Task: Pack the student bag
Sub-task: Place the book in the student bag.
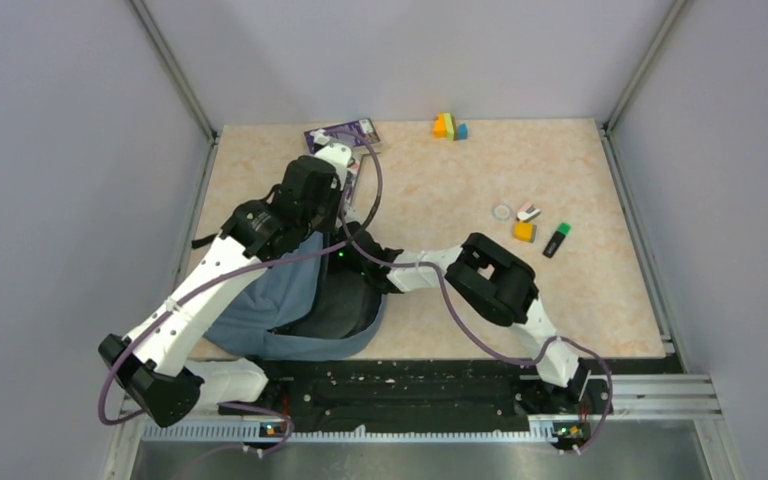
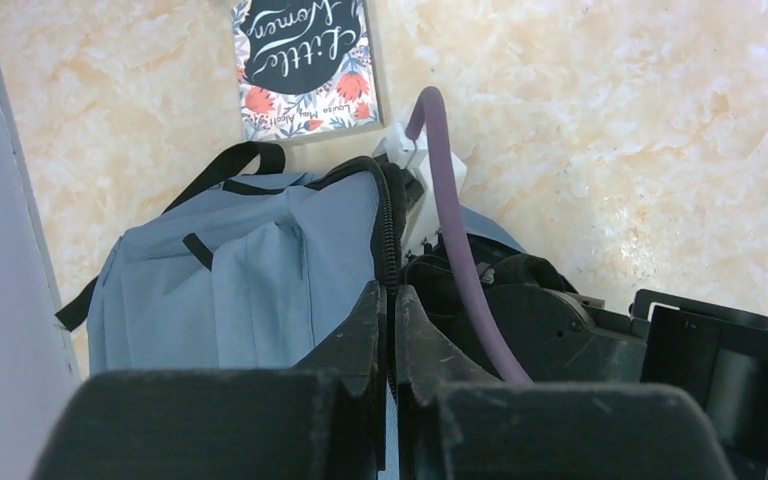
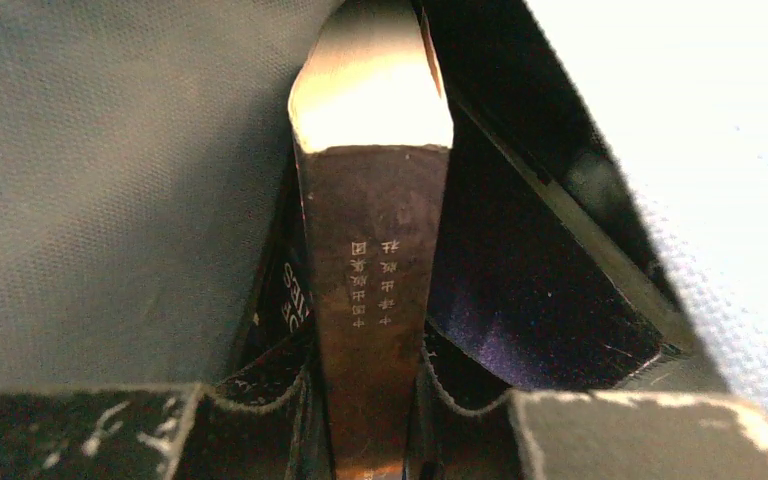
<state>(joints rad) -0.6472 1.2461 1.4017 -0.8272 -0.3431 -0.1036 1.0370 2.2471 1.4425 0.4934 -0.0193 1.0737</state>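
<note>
Soft blue fabric, which we judge light and floppy: the bag (image 2: pixel 240 290) slumps at the near left of the table (image 1: pixel 440 190). Its stiffer zip rim (image 2: pixel 388 230) looks the best hold; left jaws pinch together there, right jaws are opening around a book (image 3: pixel 375 300) inside it.

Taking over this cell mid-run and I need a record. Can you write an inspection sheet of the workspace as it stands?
Surface: beige marbled table, no spill seen.
Job's things: student bag near left, mouth open; Little Women book lying outside it at the far edge; second book inside the bag.
Clutter: coloured blocks far centre; ring, eraser, orange block and marker at right.
Grippers: left gripper shut on the bag's zipper edge; right gripper opening around the second book.
Cables: purple cable passes over the bag.
Surroundings: grey walls.
</note>
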